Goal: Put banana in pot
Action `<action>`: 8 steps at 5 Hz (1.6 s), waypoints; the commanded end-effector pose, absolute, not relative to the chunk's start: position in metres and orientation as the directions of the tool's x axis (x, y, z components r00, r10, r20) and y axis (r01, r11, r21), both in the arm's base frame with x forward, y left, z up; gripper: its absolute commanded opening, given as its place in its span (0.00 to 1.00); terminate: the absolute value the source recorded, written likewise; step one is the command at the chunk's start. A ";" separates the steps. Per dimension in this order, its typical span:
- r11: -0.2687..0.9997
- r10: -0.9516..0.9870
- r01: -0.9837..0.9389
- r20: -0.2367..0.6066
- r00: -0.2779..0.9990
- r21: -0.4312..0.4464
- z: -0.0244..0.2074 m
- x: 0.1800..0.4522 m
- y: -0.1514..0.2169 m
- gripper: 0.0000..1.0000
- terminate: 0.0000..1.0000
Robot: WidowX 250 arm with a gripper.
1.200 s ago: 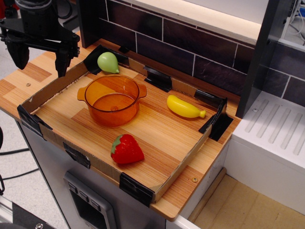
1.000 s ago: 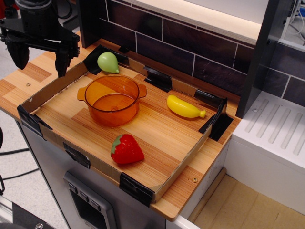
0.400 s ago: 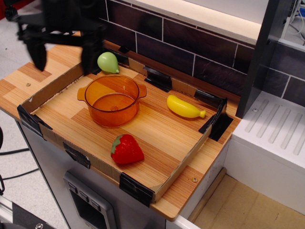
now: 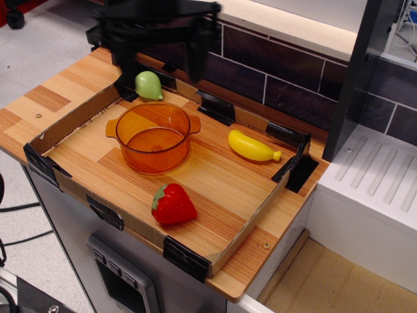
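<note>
The yellow toy banana (image 4: 253,147) lies on the wooden tray floor at the right, its stubby tip pointing right. The translucent orange pot (image 4: 154,135) stands empty at the tray's left middle, well apart from the banana. My black gripper (image 4: 159,68) hangs blurred at the top of the view, above the back edge of the tray and behind the pot, its two fingers spread wide and empty. It is far left of the banana.
A pale green pear (image 4: 148,85) lies in the tray's back left corner, just under the gripper. A red strawberry (image 4: 172,204) lies near the front edge. The cardboard tray wall (image 4: 251,222) rims the floor. A dark tiled wall stands behind.
The gripper has swung from the far left of the counter to the right, now over the tray's back edge behind the pot. The fruits and pot have not moved.
</note>
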State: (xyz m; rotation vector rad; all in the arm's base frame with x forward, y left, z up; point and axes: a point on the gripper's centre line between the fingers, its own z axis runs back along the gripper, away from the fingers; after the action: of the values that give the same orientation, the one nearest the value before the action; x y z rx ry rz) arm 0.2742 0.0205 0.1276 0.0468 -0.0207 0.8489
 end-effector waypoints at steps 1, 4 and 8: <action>0.390 0.920 -0.903 0.041 0.389 -0.182 0.126 0.310 0.003 1.00 0.00; 0.053 0.998 -0.970 0.041 0.045 -0.237 0.085 0.326 -0.008 1.00 0.00; -0.033 0.991 -0.994 0.122 -0.046 -0.105 0.032 0.348 -0.022 1.00 0.00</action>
State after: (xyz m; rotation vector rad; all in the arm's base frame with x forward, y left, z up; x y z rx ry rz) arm 0.3344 -0.0306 0.0103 0.0740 -0.1366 1.6092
